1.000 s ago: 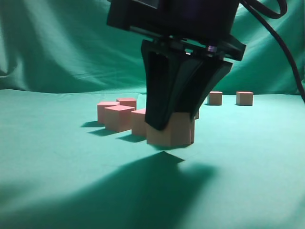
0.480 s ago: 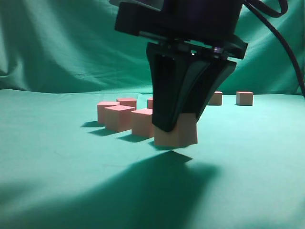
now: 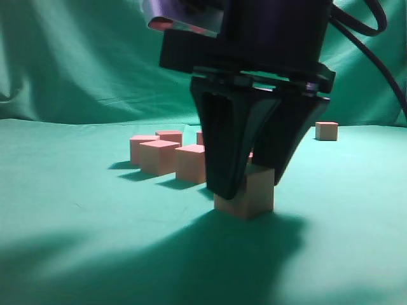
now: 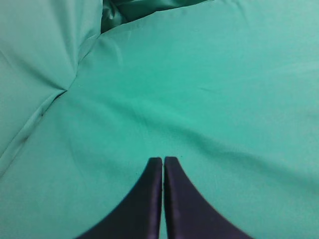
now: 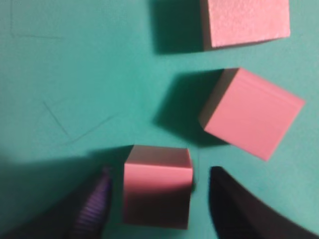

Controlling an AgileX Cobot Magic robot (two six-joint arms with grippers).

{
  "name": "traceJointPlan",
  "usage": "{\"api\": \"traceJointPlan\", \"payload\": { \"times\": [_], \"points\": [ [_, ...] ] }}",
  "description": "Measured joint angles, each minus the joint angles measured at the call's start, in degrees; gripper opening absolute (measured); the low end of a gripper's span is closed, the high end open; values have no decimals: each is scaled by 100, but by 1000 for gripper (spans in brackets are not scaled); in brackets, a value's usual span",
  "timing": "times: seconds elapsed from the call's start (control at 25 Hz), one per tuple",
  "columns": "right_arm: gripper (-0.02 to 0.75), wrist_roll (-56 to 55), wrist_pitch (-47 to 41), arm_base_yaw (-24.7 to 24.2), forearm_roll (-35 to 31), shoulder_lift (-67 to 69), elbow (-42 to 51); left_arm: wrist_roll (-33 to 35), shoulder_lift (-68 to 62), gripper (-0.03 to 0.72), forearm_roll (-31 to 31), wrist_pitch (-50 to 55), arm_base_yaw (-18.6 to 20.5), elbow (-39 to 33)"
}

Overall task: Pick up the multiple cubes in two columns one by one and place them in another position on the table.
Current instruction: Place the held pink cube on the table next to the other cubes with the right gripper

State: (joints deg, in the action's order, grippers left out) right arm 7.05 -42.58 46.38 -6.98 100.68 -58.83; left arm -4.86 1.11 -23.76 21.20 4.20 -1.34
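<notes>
Cube set down, right gripper (image 5: 158,199) let go around it

I see the cube (image 5: 157,185) resting on the bench (image 3: 76,210) between the spread fingers, with gaps on both sides in the right wrist view. My worry is the lift-out: a slanted rise could catch a finger on the cube and tip or drag it toward the nearby cube (image 5: 253,113). The left gripper (image 4: 163,162) is clenched on nothing over bare cloth, well away.

Front cube (image 3: 249,197) sits flat on table (image 3: 76,210); more pink cubes (image 3: 166,155) clustered behind; one cube (image 3: 326,130) far back.
</notes>
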Motion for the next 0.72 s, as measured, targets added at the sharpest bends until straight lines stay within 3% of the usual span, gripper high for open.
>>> {"api": "traceJointPlan", "payload": {
  "times": [0.12,0.48,0.72],
  "points": [
    [560,0,-122,0,0,-26,0,0,0,0,0,0,0,0],
    [557,0,-1649,0,32,-231,-941,0,0,0,0,0,0,0],
    [557,-393,-2470,0,970,-243,-2299,0,0,0,0,0,0,0]
  ]
}}
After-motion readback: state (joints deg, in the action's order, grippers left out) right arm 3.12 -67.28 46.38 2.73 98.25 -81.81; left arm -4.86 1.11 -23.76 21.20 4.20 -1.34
